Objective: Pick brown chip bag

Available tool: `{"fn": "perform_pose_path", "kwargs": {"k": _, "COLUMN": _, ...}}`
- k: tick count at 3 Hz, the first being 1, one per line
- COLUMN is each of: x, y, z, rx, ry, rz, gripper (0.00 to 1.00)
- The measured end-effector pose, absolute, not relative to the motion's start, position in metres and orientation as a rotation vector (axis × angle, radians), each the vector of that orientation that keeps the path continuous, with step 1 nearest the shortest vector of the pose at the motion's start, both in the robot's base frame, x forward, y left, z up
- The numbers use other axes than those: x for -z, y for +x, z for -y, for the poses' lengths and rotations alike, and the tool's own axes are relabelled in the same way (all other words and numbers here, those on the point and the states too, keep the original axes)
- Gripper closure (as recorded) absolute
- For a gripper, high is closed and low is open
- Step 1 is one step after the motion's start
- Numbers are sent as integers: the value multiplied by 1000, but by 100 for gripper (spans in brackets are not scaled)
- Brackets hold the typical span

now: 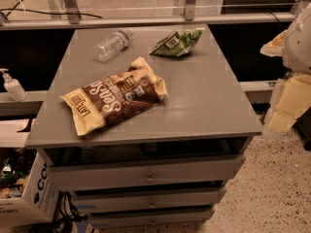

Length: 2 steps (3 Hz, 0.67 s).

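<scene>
Gripper point(287, 103) at right edge, off cabinet, well apart from brown chip bag point(115, 98); spread open. Bag flat, diagonal, near-left on grey cabinet top point(209, 101), cream end at near edge. Plastic bottle point(112, 43) far left, green snack bag point(176, 42) far right, both apart. Advice: descend over dark middle, pinch crinkle, avoid shoving bag off edge. Arm point(301, 38) mostly cut off by frame.
</scene>
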<state>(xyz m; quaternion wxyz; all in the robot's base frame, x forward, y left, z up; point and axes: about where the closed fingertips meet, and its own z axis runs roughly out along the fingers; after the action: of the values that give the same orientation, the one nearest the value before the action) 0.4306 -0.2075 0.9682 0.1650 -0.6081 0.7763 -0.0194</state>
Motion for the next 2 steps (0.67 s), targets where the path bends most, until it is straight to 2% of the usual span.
{"fn": "perform_pose_path", "kwargs": {"k": 2, "x": -949, "y": 445, "z": 154, "rx": -188, "ry": -1664, "rz": -2055, "gripper": 0}}
